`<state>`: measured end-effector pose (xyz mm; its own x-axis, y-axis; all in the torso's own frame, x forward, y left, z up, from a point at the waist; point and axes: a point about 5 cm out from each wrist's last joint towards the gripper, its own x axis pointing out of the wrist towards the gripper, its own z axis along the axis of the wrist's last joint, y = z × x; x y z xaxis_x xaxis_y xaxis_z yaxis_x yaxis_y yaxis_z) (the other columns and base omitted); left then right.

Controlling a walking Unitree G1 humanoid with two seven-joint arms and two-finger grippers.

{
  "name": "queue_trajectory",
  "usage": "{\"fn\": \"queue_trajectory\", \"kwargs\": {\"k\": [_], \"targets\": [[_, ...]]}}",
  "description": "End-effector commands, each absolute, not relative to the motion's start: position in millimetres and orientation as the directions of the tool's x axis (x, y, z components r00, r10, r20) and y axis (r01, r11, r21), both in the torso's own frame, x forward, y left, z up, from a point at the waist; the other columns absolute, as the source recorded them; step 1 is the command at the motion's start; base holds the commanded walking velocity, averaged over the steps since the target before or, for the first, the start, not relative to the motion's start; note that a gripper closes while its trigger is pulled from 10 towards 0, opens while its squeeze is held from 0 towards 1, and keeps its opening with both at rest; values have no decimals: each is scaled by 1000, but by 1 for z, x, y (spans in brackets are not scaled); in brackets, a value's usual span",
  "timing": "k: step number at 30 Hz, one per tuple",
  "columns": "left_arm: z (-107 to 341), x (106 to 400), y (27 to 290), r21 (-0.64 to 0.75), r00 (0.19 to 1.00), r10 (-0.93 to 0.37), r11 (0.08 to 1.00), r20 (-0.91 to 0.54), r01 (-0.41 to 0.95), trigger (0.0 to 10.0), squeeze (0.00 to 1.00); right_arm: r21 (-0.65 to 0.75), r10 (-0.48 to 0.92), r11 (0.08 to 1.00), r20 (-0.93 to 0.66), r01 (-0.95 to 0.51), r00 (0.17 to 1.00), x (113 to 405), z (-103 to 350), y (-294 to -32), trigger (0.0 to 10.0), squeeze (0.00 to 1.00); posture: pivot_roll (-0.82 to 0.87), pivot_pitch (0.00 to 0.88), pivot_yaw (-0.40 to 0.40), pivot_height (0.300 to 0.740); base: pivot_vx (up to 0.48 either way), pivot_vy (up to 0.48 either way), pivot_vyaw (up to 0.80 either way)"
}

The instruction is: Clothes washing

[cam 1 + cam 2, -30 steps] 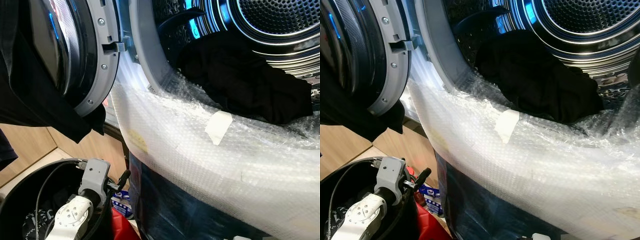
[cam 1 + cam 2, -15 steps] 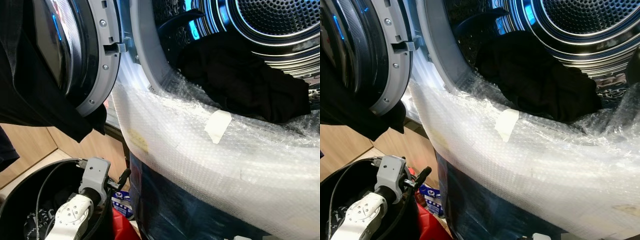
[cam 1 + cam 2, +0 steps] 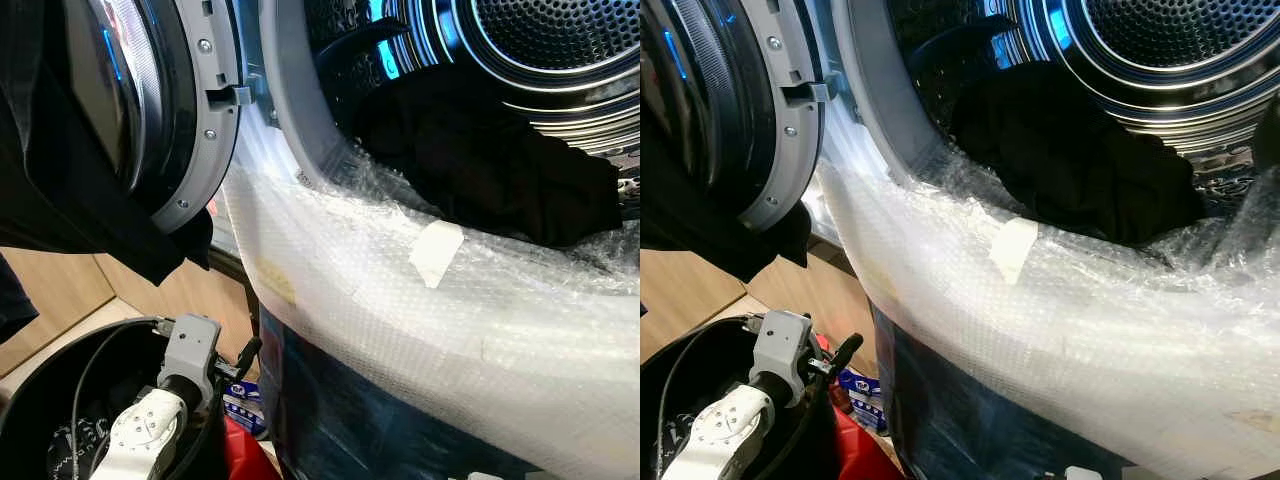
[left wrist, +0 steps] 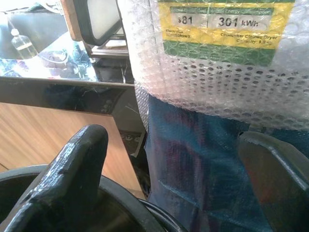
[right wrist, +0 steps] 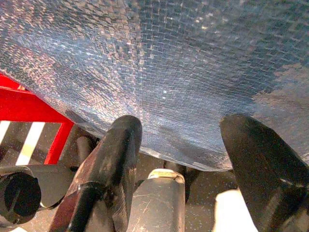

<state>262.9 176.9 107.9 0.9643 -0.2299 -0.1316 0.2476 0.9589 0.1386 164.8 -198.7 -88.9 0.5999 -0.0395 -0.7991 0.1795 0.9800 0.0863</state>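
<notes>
Left gripper [image 4: 174, 159] sits low over the black basket [image 3: 40, 390], fingers [image 4: 67, 169] spread apart, nothing between them. In its wrist view it faces the bubble wrap [image 3: 420, 300] and the blue-wrapped front of the washer [image 3: 330, 400], energy label [image 4: 224, 29] just above.

Right gripper [image 5: 188, 145]: fingers also apart, empty, close against the blue wrap, with something red [image 5: 29, 106] below it.

Washer door [image 3: 170, 110] is swung open. Dark cloth [image 3: 90, 200] hangs at the door, on the basket side. One black garment [image 3: 480, 150] lies in the drum [image 3: 560, 50], bunched at the front just behind the wrapped lip.

Progress, my read: loading underway, at least one piece in. Basket looks to hold more dark items [image 3: 65, 440], though too dim to count. Left to do: grab the rest, move them into the drum, push the garment deeper off the lip, shut the door.
</notes>
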Motion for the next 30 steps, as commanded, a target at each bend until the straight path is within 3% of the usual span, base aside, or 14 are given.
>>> {"fn": "queue_trajectory", "kwargs": {"k": [1,22,28,30], "targets": [[111,264,179,149,967,-222,959,-126,240,10000,0,90,-44,978,-795,188,605,166,-88,-200,10000,0,12,26,29,740,0,0,0],[110,260,185,153,967,-215,960,-136,235,10000,0,89,-29,982,-797,165,604,167,-88,-196,10000,0,19,2,35,740,0,0,0],[108,261,202,128,983,-88,986,-163,109,10000,0,91,-31,981,-796,170,605,167,-88,-196,10000,0,26,24,34,740,0,0,0],[108,260,227,118,982,63,992,-181,-42,10000,0,90,-30,981,-802,170,597,163,-90,-196,10000,0,36,24,33,740,0,0,0]]}}
